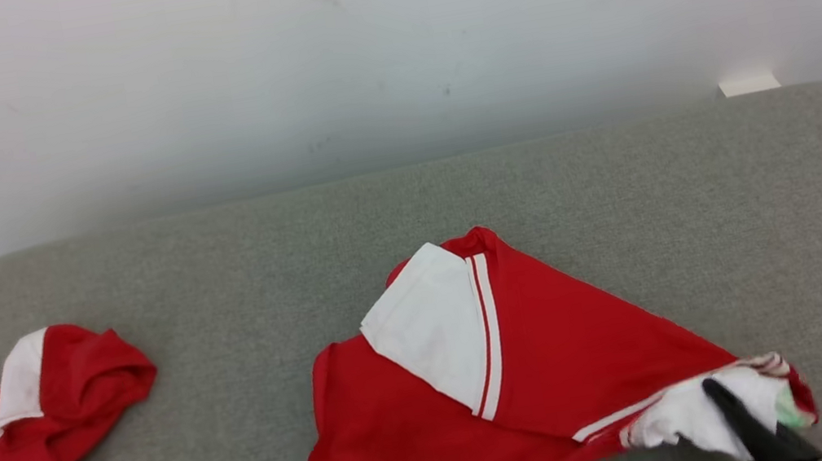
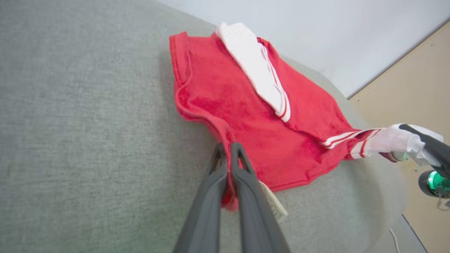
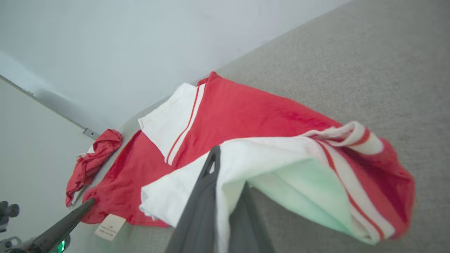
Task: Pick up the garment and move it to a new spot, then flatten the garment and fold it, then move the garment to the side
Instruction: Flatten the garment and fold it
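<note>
Left claw (image 2: 229, 151) pinched tight on the red hem, right claw (image 3: 227, 168) clamped on the white sleeve of the garment (image 1: 560, 339).
I see the garment lying mid-bench (image 1: 619, 189) toward my near edge, partly spread, with a white panel folded over its top. A second red garment (image 1: 15, 441) sits crumpled well apart at my left, and the white wall (image 1: 380, 37) runs behind the bench's far edge. A care label (image 2: 276, 205) pokes out just beside the left claw. Both claws reach in low from the near edge, the right one holding its sleeve end clear of the grey surface.
</note>
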